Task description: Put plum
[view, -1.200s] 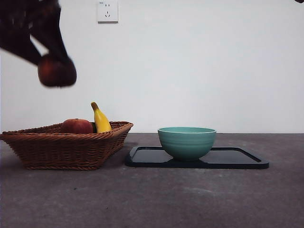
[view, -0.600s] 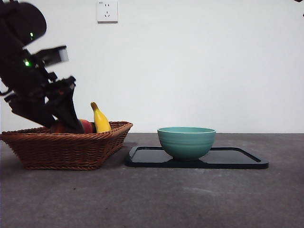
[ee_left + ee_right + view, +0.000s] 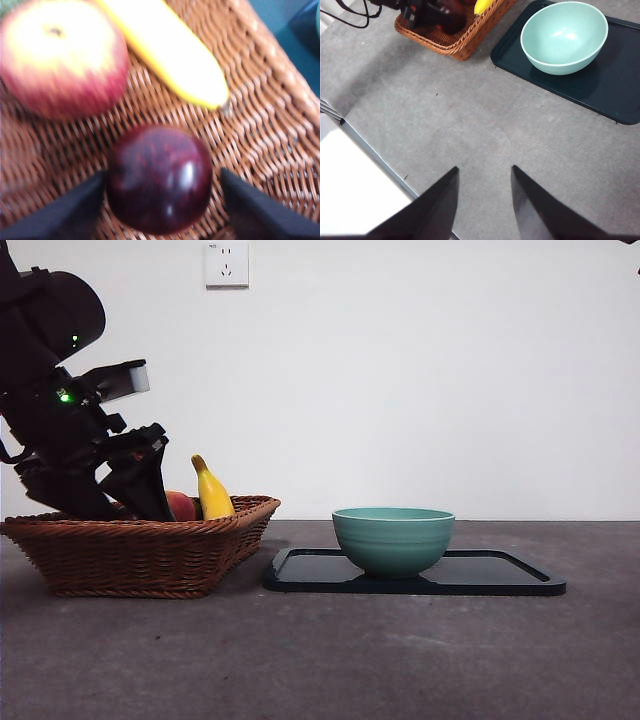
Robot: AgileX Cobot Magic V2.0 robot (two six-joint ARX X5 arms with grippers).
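Observation:
The plum [image 3: 159,179], dark maroon and glossy, lies on the floor of the wicker basket [image 3: 270,130] in the left wrist view. My left gripper [image 3: 162,200] is open, with one jaw on each side of the plum and a small gap on one side. In the front view the left gripper [image 3: 140,502] reaches down into the basket [image 3: 140,550] at the left, and the plum is hidden behind the basket wall. My right gripper [image 3: 482,200] is open and empty, high above the table.
A red-yellow apple [image 3: 62,55] and a banana [image 3: 170,55] lie in the basket beside the plum; both show in the front view, the apple [image 3: 182,505] and the banana [image 3: 212,495]. A teal bowl [image 3: 393,538] stands on a dark tray [image 3: 500,580] right of the basket.
One second ago the left gripper held the plum high above the basket. It has come down into the basket, and the plum now rests on the basket floor between open jaws.

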